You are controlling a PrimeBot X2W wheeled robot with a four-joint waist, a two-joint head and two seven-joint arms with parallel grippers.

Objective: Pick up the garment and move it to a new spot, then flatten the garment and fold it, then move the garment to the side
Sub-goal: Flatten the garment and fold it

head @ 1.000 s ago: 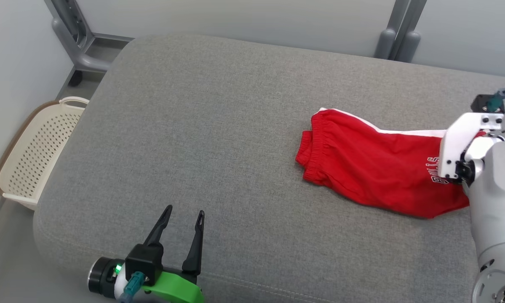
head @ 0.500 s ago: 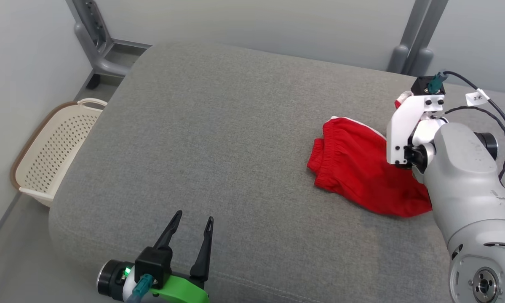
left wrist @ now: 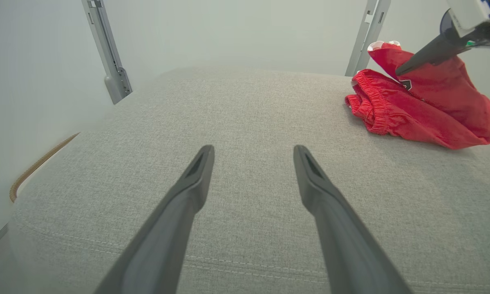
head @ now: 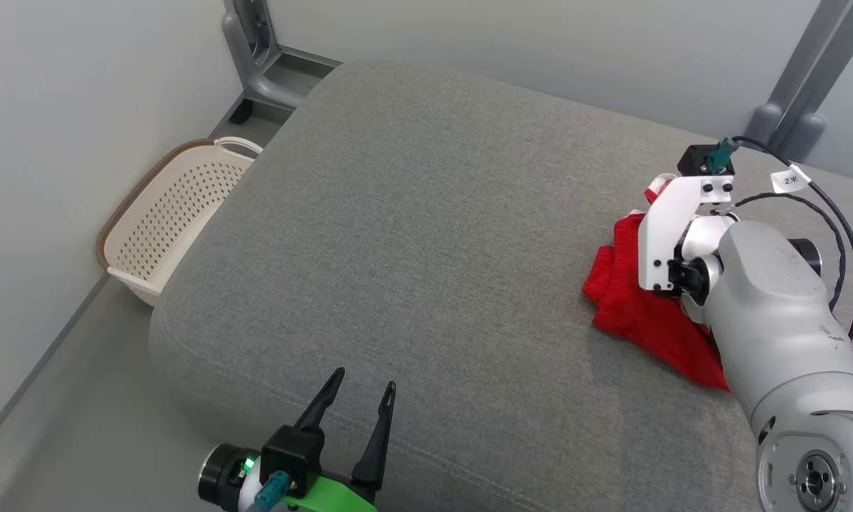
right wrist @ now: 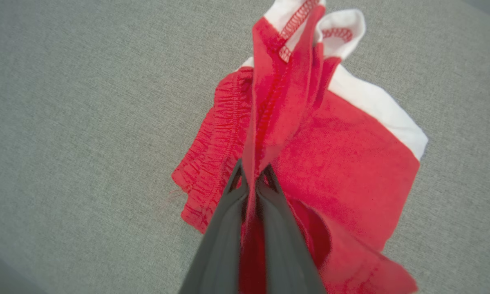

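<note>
nearest, the left end effector [head: 366, 378] hangs over the front edge of the grey cushion [head: 433, 213], its two dark fingers spread wide with nothing between them. farther back and to the right, the right end effector [right wrist: 253, 171] has its fingers pressed together on a fold of the red garment [head: 629, 313]. the fold runs up to a white-trimmed hem, probably a leg opening, though the bunched cloth makes that hard to be sure of. the pinched part is raised. the rest of the garment, with its gathered waistband, lies crumpled on the cushion's right side. on the floor off the cushion's left edge sits a cream perforated basket [head: 177, 213]. grey metal posts [head: 255, 50] stand by the far wall.
</note>
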